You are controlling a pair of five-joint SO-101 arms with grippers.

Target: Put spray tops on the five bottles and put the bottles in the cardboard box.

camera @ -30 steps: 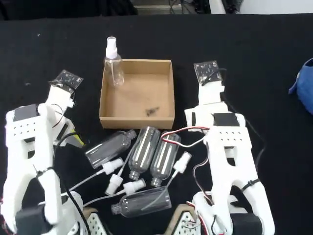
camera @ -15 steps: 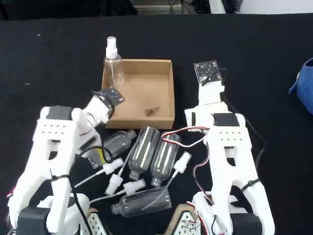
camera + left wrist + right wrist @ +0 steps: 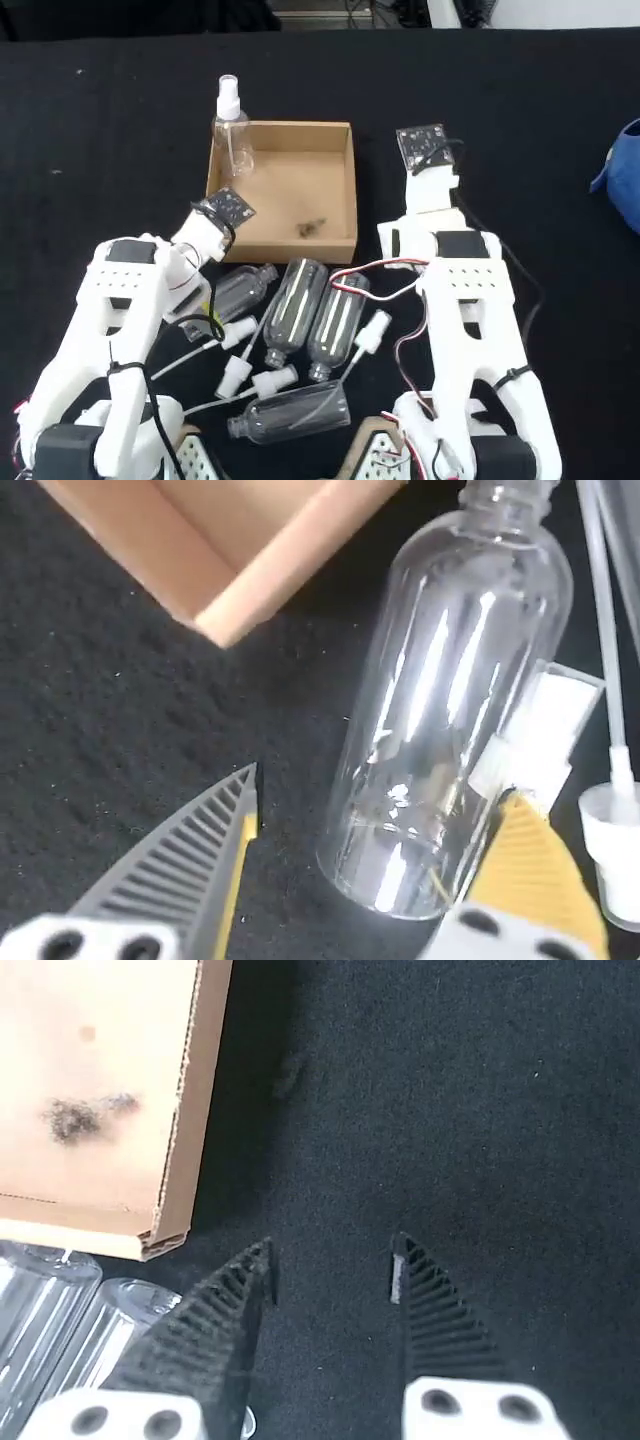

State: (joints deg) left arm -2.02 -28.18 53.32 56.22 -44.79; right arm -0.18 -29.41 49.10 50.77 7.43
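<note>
Right now left jaws are partly open and hold nothing, set either side of the base end of an uncapped bottle [image 3: 450, 700] lying flat on the worktop. One finger is well off its side, the other close against it; contact can't be judged. A loose spray top [image 3: 540, 735] lies just beside that bottle, and the cardboard box [image 3: 260, 580] corner is near its shoulder. Right jaws are also open and empty, over bare worktop beside the box's other near corner [image 3: 190, 1110]. The box sits mid-worktop toward the far edge. One capped bottle [image 3: 231, 130] is upright at its far left corner, apparently inside, hard to confirm. Three more uncapped bottles lie between box and near edge: a side-by-side pair [image 3: 295, 310] [image 3: 338, 315] and one [image 3: 290, 412] closest to the near edge. More spray tops [image 3: 370, 330] [image 3: 235, 375] [image 3: 272, 382] with thin tubes are scattered among them. Step looks like the grasp of the second bottle, roughly one of five done. Next move likely needs the left to close on the body and stand it up, with the right fetching a top. In the high view the left arm's wrist covers its jaws. A dark speck [image 3: 312, 227] in the box is unidentifiable, and a blue object [image 3: 622, 185] is cut off at the right edge.
</note>
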